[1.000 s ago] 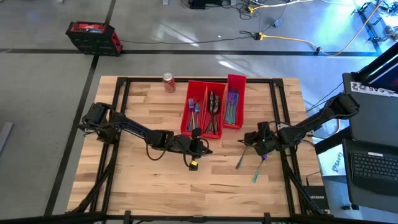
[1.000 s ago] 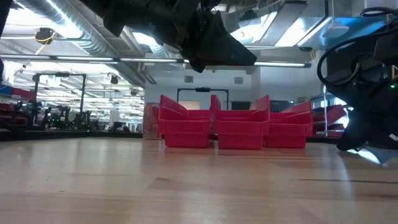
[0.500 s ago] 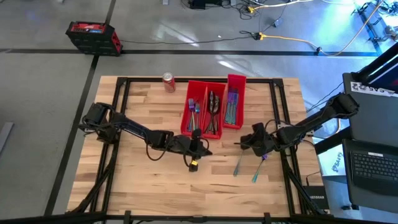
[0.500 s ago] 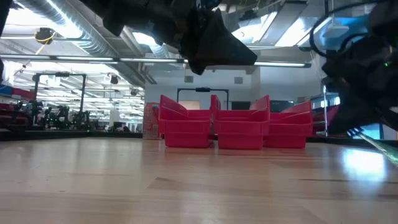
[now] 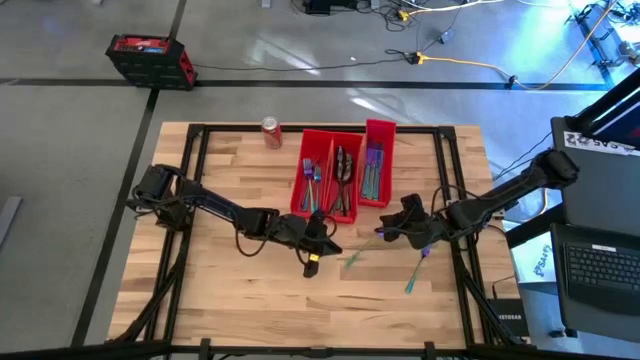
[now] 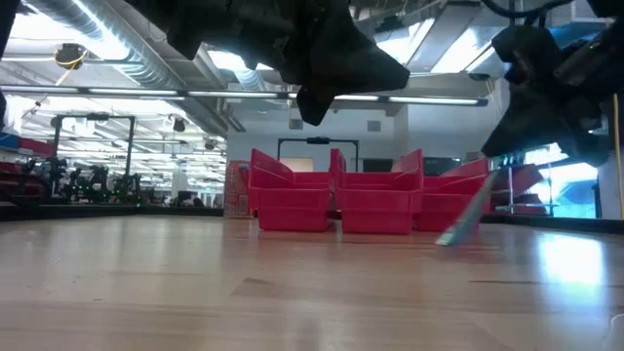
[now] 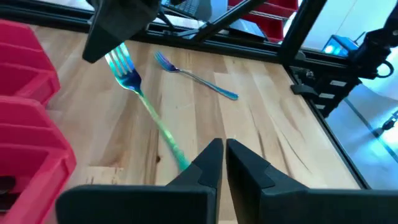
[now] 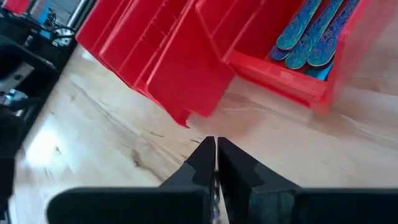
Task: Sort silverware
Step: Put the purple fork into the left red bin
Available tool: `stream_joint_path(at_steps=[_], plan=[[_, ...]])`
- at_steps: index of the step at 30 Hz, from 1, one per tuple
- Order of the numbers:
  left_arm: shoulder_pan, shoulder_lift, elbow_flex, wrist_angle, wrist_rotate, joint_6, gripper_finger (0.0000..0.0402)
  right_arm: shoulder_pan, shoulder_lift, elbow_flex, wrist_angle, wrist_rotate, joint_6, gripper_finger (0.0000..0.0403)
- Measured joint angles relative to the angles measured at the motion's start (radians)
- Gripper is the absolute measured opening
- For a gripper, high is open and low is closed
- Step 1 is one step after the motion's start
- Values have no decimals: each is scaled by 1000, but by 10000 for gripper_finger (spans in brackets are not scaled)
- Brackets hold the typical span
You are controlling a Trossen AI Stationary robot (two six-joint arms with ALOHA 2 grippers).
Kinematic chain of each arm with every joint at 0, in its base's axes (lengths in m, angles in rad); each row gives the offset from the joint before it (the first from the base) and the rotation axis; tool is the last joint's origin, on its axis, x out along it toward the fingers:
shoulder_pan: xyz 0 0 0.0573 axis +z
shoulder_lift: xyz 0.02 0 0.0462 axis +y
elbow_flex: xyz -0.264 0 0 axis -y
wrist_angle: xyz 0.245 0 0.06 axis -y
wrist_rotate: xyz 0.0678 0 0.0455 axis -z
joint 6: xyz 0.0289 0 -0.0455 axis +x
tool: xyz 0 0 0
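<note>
The left gripper (image 5: 316, 243), fingers pressed together and empty, hung just off the front end of the three red bins (image 5: 380, 124), near the middle of the table (image 5: 220, 290). Right of it, the right gripper (image 5: 392, 230) was clamped on a fork (image 5: 360, 253), a slim piece shading from teal to blue. The fork sloped down toward the table's front edge, with its tines up beside the fingers. A second fork (image 5: 414, 276) lay flat nearer the right edge. More silverware (image 5: 342, 175) lay in the bins by the back edge, too small from above to tell apart. The pinched part of the held fork was hidden.
</note>
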Motion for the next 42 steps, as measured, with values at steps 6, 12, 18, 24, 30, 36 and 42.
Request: stream_joint_path(at_steps=[6, 12, 18, 24, 30, 36, 42], plan=[[-2, 0, 0, -4, 0, -6, 47, 0, -15, 0, -23, 21, -2, 0], [-2, 0, 0, -30, 0, 1, 60, 0, -15, 0, -21, 9, -2, 0], [-2, 2, -2, -82, -14, -47, 61, 0, -15, 1, -20, 7, -2, 0], [-3, 26, -12, -76, -17, -89, 61, 0, -15, 1, -21, 5, -3, 0], [-31, 101, -13, -77, 54, -109, 61, 0, -15, 0, -35, -18, -6, 0], [-56, 144, -13, -67, 47, -131, 61, -1, -15, 0, -110, -140, -27, 1], [-56, 156, -13, -51, -4, -198, 61, -2, -11, 0, -119, -204, -26, 28]])
